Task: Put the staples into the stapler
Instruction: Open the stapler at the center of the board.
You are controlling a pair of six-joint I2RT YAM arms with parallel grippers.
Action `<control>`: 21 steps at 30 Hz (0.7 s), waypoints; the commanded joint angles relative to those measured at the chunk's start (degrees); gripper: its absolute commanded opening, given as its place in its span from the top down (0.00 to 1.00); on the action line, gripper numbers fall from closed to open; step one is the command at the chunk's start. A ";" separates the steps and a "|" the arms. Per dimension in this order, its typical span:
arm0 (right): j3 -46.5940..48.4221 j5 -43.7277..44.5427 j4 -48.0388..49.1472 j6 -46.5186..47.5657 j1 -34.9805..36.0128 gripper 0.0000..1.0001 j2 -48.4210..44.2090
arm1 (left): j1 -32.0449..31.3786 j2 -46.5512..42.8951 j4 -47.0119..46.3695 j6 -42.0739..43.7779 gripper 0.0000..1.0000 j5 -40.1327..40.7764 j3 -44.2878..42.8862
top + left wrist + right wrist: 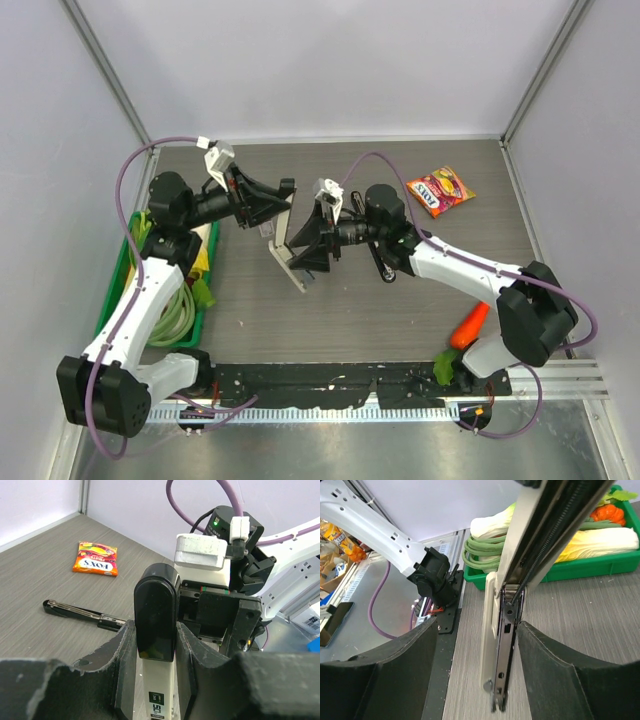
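Note:
A white stapler with a black cap (156, 615) is held up in the air over the middle of the table, swung open (291, 264). My left gripper (155, 628) is shut on its capped upper arm, also seen from above (280, 207). My right gripper (477, 625) is open around the lower end, where the white base and the metal magazine rail (506, 645) hang between the fingers. The right finger (545, 650) is close to the rail and the left finger is well away from it. From above, the right gripper (302, 250) faces the left one. A small clear box, likely the staples, lies on the table behind the stapler.
A second, black stapler (82, 614) lies flat on the table by the right arm (382, 264). An orange-red snack packet (440, 190) lies at the back right. A green tray (118, 290) of toy vegetables sits at the left edge. A toy carrot (470, 325) lies front right.

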State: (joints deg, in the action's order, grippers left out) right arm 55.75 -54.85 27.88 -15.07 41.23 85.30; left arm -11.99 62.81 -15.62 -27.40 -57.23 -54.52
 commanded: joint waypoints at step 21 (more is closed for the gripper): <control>6.83 9.42 -13.03 15.16 1.66 0.36 1.01 | -0.40 -1.19 -6.71 -2.75 1.00 -1.04 1.35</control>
State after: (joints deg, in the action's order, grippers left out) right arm 59.72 -45.36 13.43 -1.32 42.63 85.67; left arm -12.05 62.83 -16.56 -28.25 -57.30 -53.06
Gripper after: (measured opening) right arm 0.666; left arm 0.350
